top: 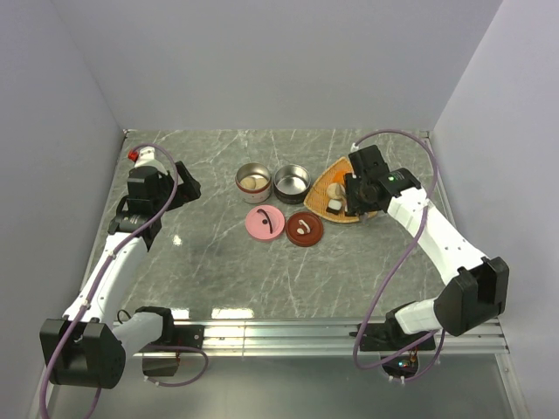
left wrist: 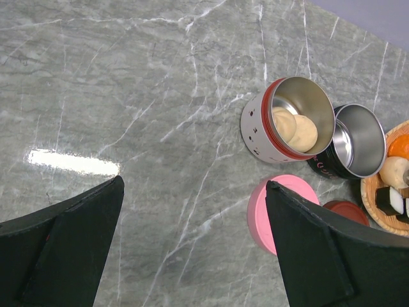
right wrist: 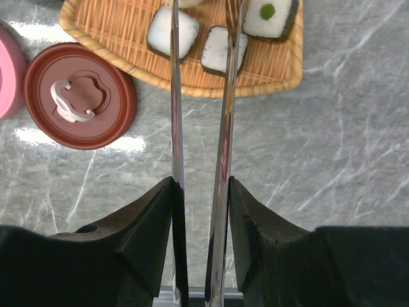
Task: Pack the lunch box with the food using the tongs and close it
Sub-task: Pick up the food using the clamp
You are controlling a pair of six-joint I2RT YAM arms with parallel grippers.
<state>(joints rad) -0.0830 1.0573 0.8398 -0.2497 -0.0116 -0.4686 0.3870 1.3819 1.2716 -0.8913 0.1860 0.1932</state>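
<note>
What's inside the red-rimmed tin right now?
Two cream pieces lie side by side in the tin. Its near wall hides part of the floor, so anything tucked there or under the pieces cannot be seen.

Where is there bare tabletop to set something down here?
Bare grey marble table lies between the near edge and the round pink lid and round brown lid, and left of the red-rimmed steel tin. Crowded: that tin, the dark steel tin, both lids and the triangular orange woven tray sit packed together.
</note>
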